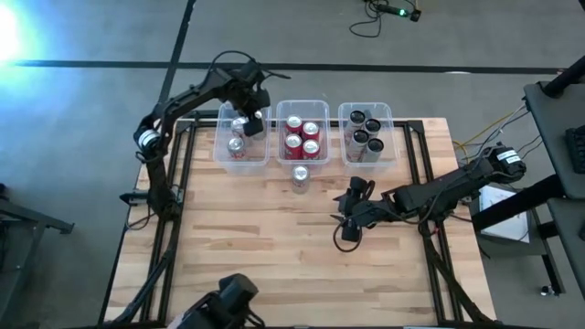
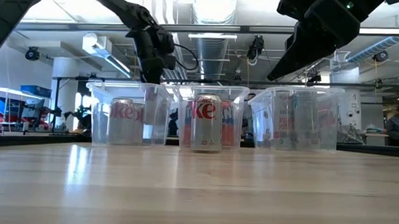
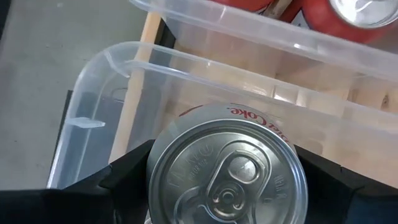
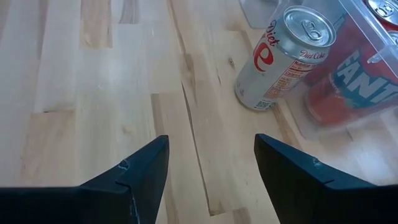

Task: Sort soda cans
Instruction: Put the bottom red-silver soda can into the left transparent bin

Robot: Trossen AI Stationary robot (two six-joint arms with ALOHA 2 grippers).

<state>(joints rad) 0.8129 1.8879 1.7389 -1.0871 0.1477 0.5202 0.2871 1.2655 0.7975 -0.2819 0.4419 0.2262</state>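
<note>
- The left gripper [image 3: 224, 186] has its fingers [image 3: 124, 177] closed on a silver diet can [image 3: 227, 171], one dark finger pressed to each side of the can's body. It hangs upright over the left bin [image 1: 242, 137], and the left wrist view looks down past its top into that clear bin.
- The right gripper [image 4: 211, 171] has its fingers [image 4: 134, 171] spread wide and empty, holding nothing and touching nothing. It hovers above the bare desk [image 1: 274, 256], near the middle bin and to the side of it toward the right arm's base.
- One loose silver can [image 1: 300, 176] stands upright on the desk just in front of the middle bin [image 1: 303, 132]. The right wrist view shows it ahead of the open fingers, close beside that bin's wall.
- Progress, as I judge it: sorting is nearly finished. The middle bin holds four red cans [image 1: 303, 135]. The bin to its right [image 1: 366, 132] holds the black cans [image 1: 364, 132]. The bin to its left already has silver cans [image 1: 238, 144] standing in it, beside the held one.
- What is left: the held can has to go down into the left bin and be let go. Then the loose silver can by the middle bin has to join the other silver ones.
</note>
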